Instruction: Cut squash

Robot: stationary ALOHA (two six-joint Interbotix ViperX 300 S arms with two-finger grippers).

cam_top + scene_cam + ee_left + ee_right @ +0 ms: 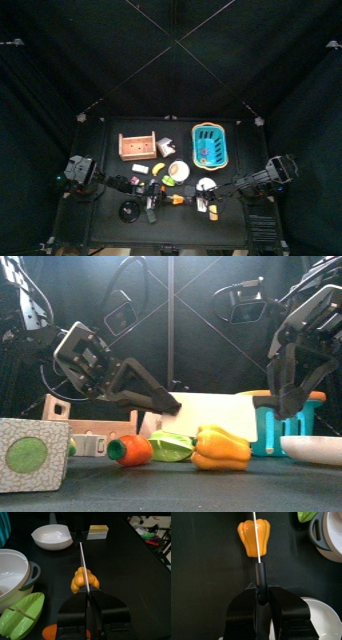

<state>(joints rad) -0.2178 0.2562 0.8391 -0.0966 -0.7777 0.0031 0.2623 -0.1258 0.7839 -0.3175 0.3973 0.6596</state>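
Squash under knife

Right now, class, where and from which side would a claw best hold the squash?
Probably by its ribbed long flanks, at the wider end, coming straight down. The squash lies on its side, and the knife blade runs along its length, so both flanks are bare.

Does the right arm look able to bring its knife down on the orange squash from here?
Probably yes: the right gripper, shut on the thin-bladed knife, holds the blade directly over the orange ridged squash, with nothing visible between them.
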